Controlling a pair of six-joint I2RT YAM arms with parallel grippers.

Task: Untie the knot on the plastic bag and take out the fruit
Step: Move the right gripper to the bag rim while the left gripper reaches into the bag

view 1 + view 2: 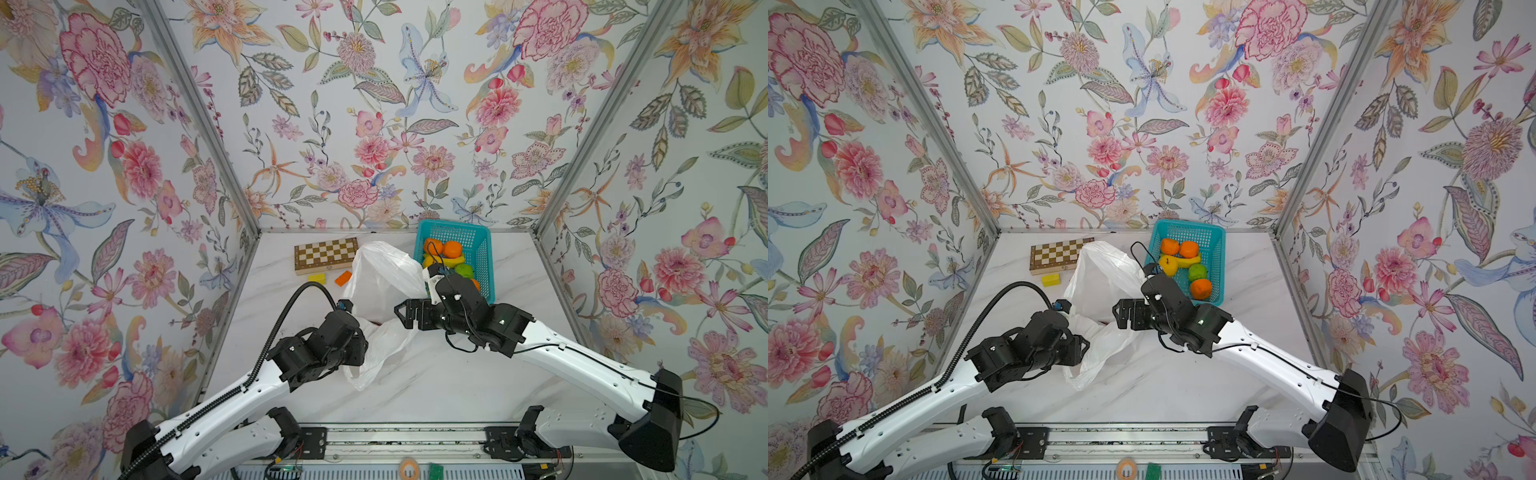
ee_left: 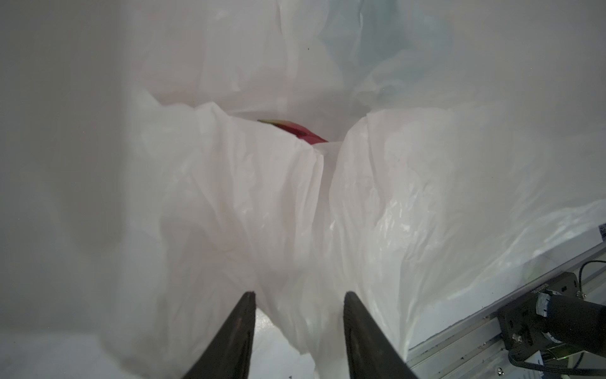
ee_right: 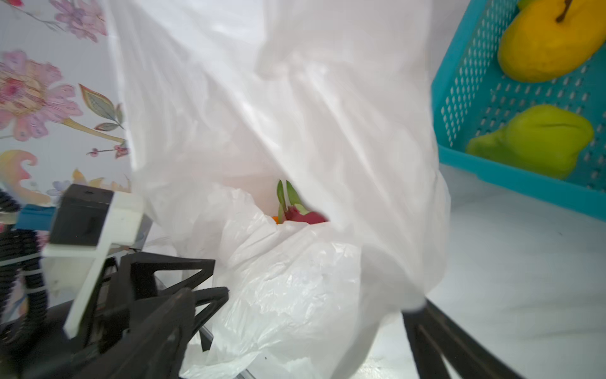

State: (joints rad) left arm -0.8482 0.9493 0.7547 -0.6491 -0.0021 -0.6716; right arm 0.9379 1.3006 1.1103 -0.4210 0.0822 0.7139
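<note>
The plastic bag stands mid-table with its mouth gaping; no knot shows. Inside it lies a pink-red dragon fruit, which also shows in the left wrist view, beside a sliver of orange. My left gripper is at the bag's near flap. Its fingers stand apart with loose film between them. My right gripper is wide open at the mouth's right side. The raised upper film drapes over one of its fingers. More fruit lies in the teal basket: oranges, a yellow one, a green one.
The basket stands at the back right against the bag, with a banana in it. A chessboard lies at the back left, with a yellow block and an orange block in front of it. Floral walls close three sides.
</note>
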